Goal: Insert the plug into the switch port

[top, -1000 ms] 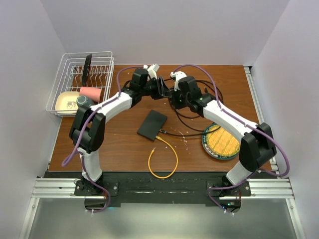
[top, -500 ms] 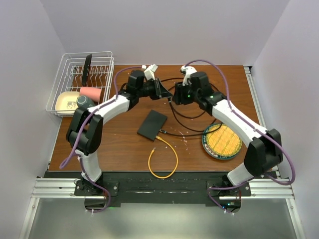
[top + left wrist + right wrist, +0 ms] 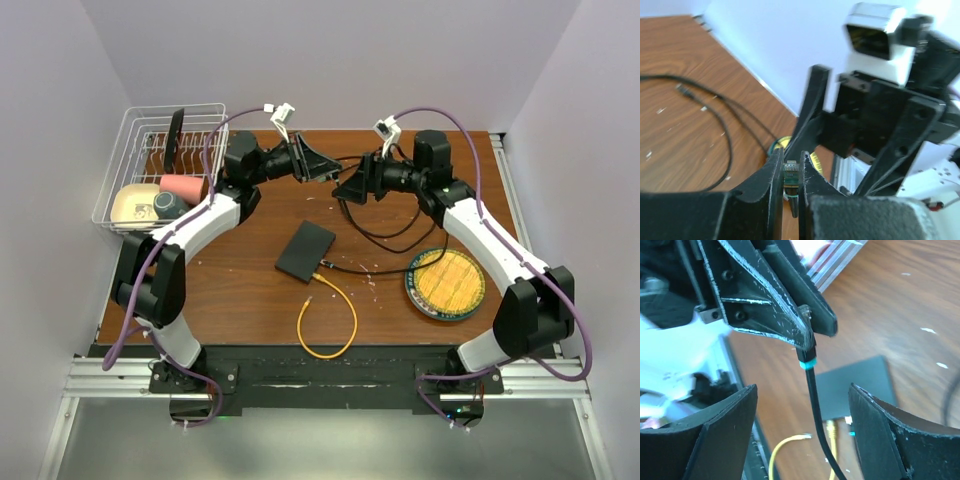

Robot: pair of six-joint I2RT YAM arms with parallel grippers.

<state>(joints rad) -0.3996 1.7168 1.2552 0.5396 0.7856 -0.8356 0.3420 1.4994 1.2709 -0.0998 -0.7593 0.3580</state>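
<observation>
Left claw (image 3: 790, 167) is clamped on the small clear plug (image 3: 791, 176) of a thin black cable (image 3: 815, 405), raised beyond the small flat matte-black rectangular switch (image 3: 305, 251) lying on the brown wooden surface (image 3: 230, 290). Right claw (image 3: 352, 188), facing it beyond the switch, stands apart.

Bright, even light leaves only faint shadows on the counter (image 3: 240, 290). Close up, the left end effector (image 3: 790, 159) and right end effector (image 3: 802, 390) look dark and blurred; the wall (image 3: 770, 45) beyond the counter is pale lilac.

table (image 3: 230, 285) | switch (image 3: 305, 250) | yellow cable (image 3: 299, 328) | black cable (image 3: 365, 269) | plate (image 3: 445, 283) | rack (image 3: 218, 140)
</observation>
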